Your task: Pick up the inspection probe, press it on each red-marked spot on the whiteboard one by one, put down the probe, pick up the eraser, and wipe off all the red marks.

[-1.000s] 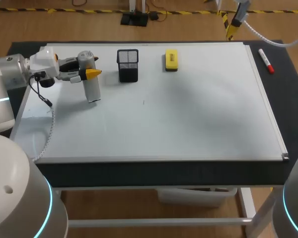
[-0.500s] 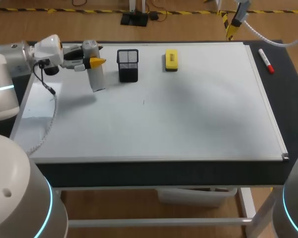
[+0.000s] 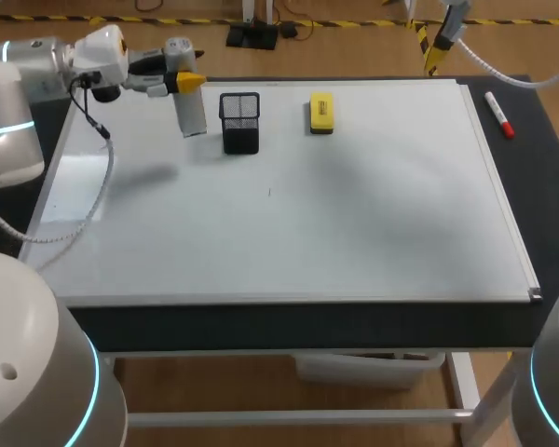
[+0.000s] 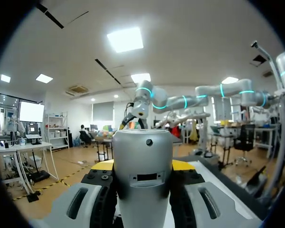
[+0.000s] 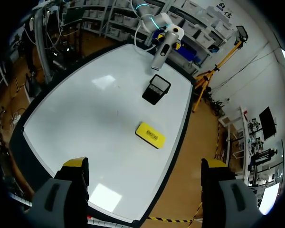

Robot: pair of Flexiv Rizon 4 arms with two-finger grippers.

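My left gripper (image 3: 181,82) is shut on the grey cylindrical probe (image 3: 189,104), which hangs tilted above the whiteboard's (image 3: 354,214) far left corner, just left of the black mesh holder (image 3: 239,122). In the left wrist view the probe (image 4: 142,166) fills the space between the yellow tips of the left gripper (image 4: 142,164). The yellow eraser (image 3: 321,112) lies flat near the far edge, right of the holder. My right gripper (image 5: 145,166) stands open high above the board, looking down on the eraser (image 5: 150,134), holder (image 5: 156,89) and probe (image 5: 160,52). No red marks show on the board.
A red marker (image 3: 499,114) lies on the dark mat beyond the board's right edge. The left arm's cable (image 3: 93,200) trails over the board's left side. A tiny dark speck (image 3: 269,193) sits mid-board.
The left arm has lifted the probe and carried it toward the far edge and rightward, closer to the mesh holder. The right arm has not moved.
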